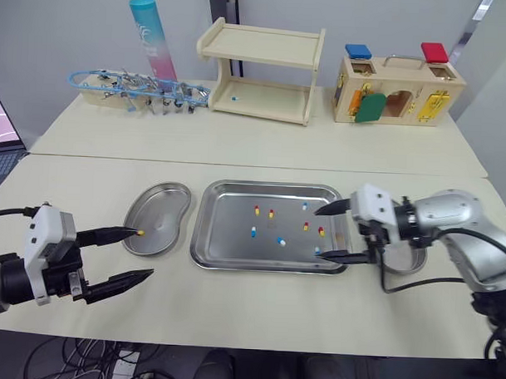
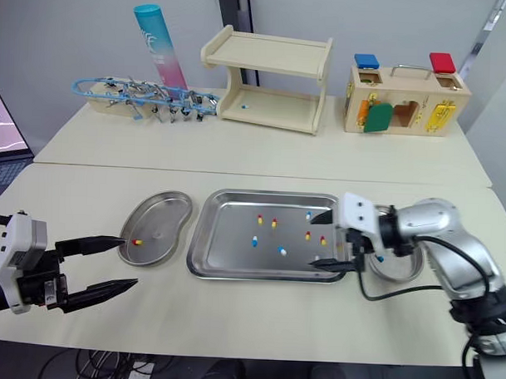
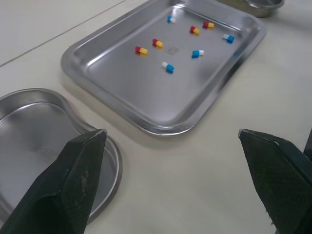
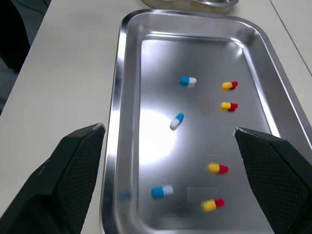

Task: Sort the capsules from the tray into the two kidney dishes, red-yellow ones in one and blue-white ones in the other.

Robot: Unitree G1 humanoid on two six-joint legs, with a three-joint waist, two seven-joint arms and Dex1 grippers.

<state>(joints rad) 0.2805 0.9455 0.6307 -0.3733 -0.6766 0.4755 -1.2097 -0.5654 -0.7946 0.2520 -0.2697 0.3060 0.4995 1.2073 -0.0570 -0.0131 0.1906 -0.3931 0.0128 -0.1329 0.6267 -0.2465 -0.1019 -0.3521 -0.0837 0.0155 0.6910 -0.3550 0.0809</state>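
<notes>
Lower left, the left jaws are apart, empty, beside the dish holding one capsule. More capsules lie in the middle tray. The right jaws, apart over its right edge, might pinch badly and flick one out.

Tabletop, far edge: blue-and-pink tube and blue wire rack toward the left corner; wooden two-tier shelf at centre; wooden latch box toward the right corner.

Table as I viewed it: tray lay between left kidney dish and right kidney dish; behind stood rack, shelf, latch box.
</notes>
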